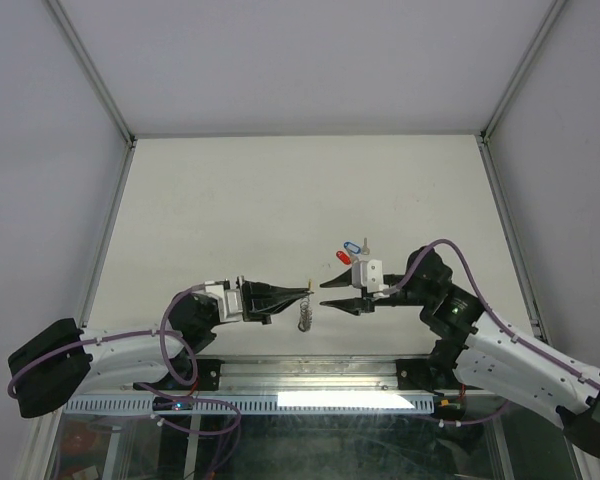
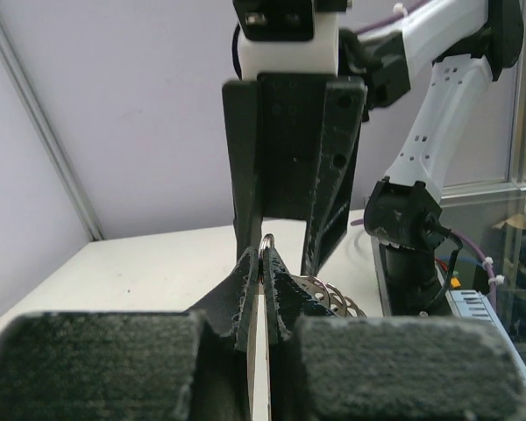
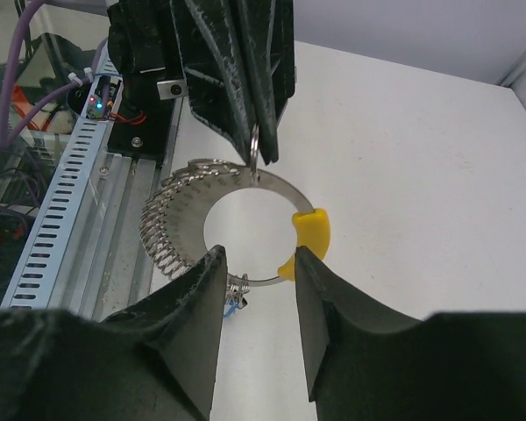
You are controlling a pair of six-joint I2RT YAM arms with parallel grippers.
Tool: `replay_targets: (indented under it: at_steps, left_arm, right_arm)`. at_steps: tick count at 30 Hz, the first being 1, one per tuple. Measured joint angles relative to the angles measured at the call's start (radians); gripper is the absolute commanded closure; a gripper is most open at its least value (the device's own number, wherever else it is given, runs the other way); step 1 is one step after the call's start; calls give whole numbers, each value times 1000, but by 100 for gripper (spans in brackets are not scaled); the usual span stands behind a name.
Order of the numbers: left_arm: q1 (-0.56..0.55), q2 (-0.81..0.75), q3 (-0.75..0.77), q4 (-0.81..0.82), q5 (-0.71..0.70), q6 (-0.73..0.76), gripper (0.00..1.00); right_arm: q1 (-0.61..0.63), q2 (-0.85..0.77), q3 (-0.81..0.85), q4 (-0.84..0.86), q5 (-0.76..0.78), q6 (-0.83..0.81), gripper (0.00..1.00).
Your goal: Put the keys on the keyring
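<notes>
The white tabletop lies bare from its centre out to 12 o'clock, boxed by pale panels at 9, 12 and 3 o'clock, with a metal rail along the 6 o'clock edge. Just inside that edge two arms meet tip to tip. The left end effector is clenched on the one keyring, which hangs beneath it. The right end effector is released, fingers apart. One blue-tagged key and one red-tagged key lie at its 1 o'clock
</notes>
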Motion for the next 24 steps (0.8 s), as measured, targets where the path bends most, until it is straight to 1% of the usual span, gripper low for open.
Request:
replay_targets:
  at_steps: [4, 10, 15, 24]
  left_arm:
    - [0, 7, -2, 42, 2, -9, 100]
    - [0, 10, -2, 52, 2, -10, 100]
    - [0, 10, -2, 52, 2, -10, 100]
    - [0, 10, -2, 50, 3, -10, 100]
  right_arm:
    - [0, 2, -71, 139, -30, 34, 66]
    - [0, 34, -79, 291, -47, 74, 69]
    - [1, 47, -79, 353, -66, 97, 70]
    - [7, 61, -80, 400, -90, 123, 77]
